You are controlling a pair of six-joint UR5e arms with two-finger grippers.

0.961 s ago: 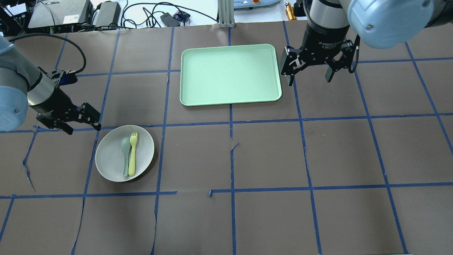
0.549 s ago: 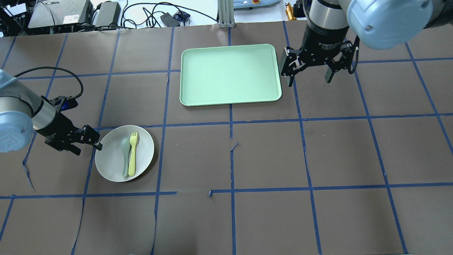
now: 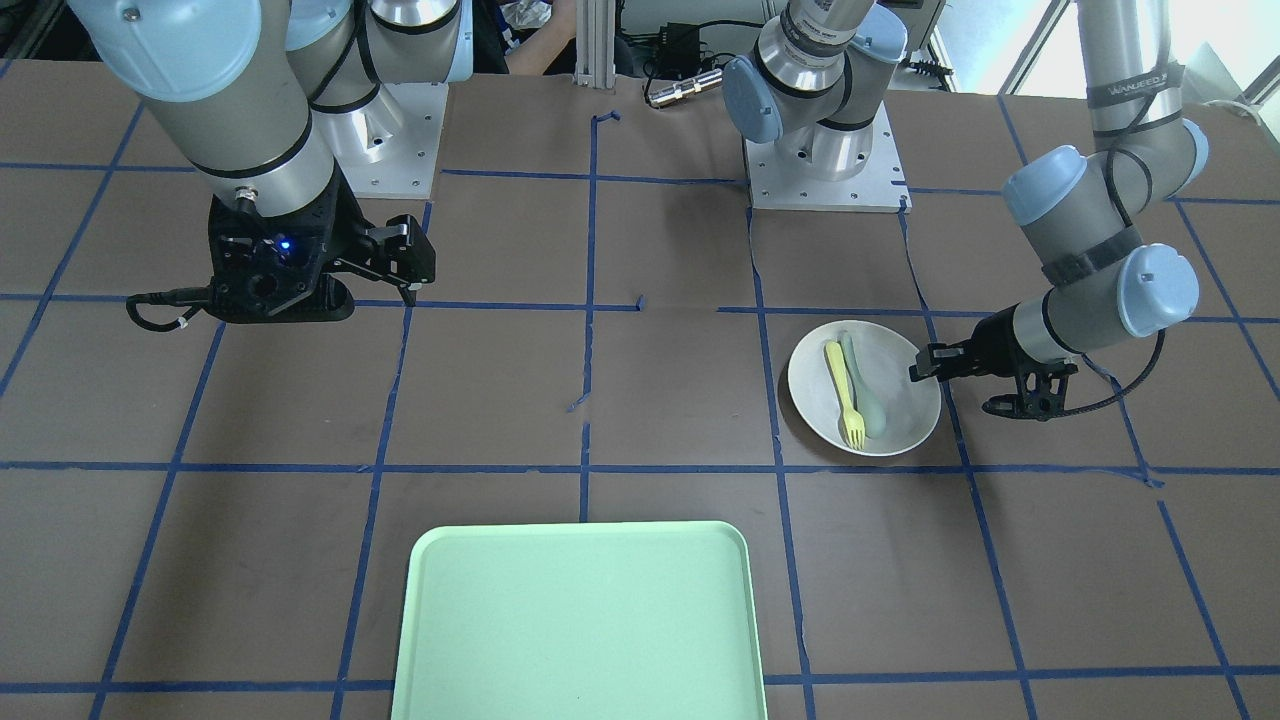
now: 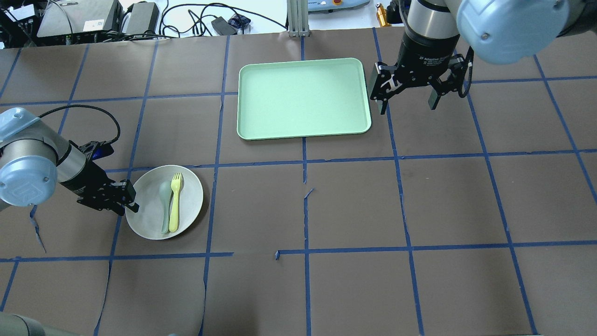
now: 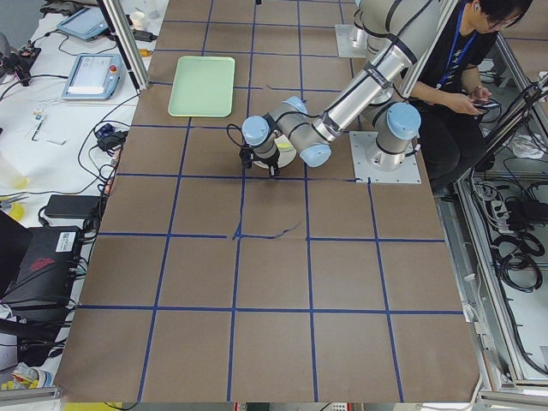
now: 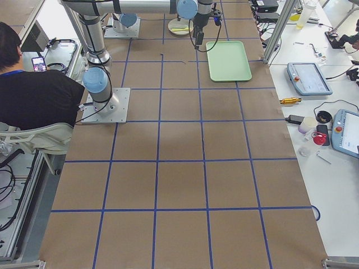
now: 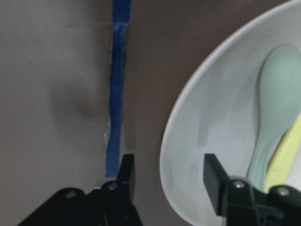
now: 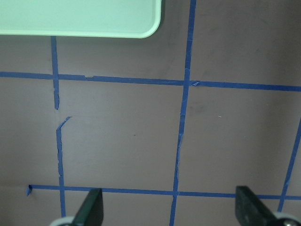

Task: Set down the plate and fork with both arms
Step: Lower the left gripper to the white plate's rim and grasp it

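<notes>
Looking down past the right claw [image 8: 171,209], its two black fingers [image 8: 92,206] stand wide apart at the bottom edge, above brown desk [image 8: 117,136] crossed by blue tape [image 8: 186,47]; the light-green tray [image 8: 80,19] shows one rounded corner at upper left

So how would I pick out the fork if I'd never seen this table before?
Start at the big light-green tray, then find the round off-white plate by the left gripper. Two utensils lie side by side in it. The fork is the pale-yellow one with short tines, farther from that gripper than the grey-green spoon beside it.
</notes>
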